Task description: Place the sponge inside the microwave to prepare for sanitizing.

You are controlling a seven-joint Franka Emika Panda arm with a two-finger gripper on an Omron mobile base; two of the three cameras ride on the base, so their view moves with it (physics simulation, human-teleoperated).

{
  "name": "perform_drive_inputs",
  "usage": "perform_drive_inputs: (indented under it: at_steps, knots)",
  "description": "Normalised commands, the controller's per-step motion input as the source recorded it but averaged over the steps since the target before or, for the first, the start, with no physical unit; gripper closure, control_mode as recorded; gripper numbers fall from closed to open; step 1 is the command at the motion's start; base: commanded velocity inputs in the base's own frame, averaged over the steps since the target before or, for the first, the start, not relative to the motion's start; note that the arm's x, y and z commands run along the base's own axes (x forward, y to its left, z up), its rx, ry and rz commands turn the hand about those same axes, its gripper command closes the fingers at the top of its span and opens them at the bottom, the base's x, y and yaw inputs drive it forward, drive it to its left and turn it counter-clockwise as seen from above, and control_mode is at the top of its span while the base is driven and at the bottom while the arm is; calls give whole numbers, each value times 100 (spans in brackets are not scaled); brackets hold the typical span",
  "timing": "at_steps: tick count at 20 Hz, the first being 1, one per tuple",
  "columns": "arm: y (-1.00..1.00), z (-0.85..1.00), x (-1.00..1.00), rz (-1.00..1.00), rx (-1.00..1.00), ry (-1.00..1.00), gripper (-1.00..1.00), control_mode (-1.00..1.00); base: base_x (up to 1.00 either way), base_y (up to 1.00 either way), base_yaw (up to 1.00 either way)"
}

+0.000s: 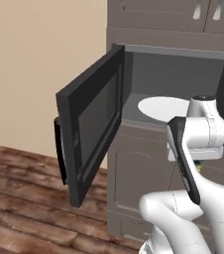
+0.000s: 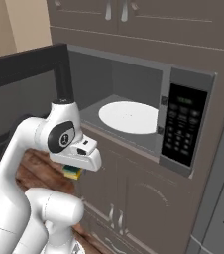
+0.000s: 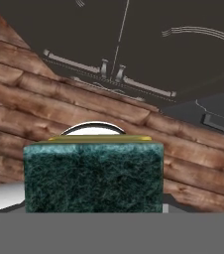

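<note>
— Where's your sponge (image 3: 93, 176)?
— Gripped in your gripper (image 2: 73, 172), jaws partway closed on it, hanging below and in front of the microwave (image 2: 183, 126), whose door (image 1: 91, 121) stands open.

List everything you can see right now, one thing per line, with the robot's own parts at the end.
microwave: one, dark grey, set into the cabinet wall, cavity open
microwave door: one, black glass in a dark frame, swung wide open to the left
turntable: one, white, round, on the cavity floor, bare
keypad panel: one, black, right of the cavity
cabinets: grey-brown, above and below the microwave
floor: brown wood planks
sponge: one, yellow-green with dark green face, held under the hand, below the cavity
arm: one, white
tool: one, shut on the sponge
</note>
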Motion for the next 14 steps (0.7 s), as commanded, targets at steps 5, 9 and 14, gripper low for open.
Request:
perform_drive_inputs:
  at_steps: [5, 9, 14]
  knots:
    - [0, 0, 0, 0, 0, 0, 100, 100, 21, -11, 17]
    - [0, 0, 0, 0, 0, 0, 100, 100, 15, -35, 14]
    - [0, 0, 0, 0, 0, 0, 100, 100, 20, -32, 11]
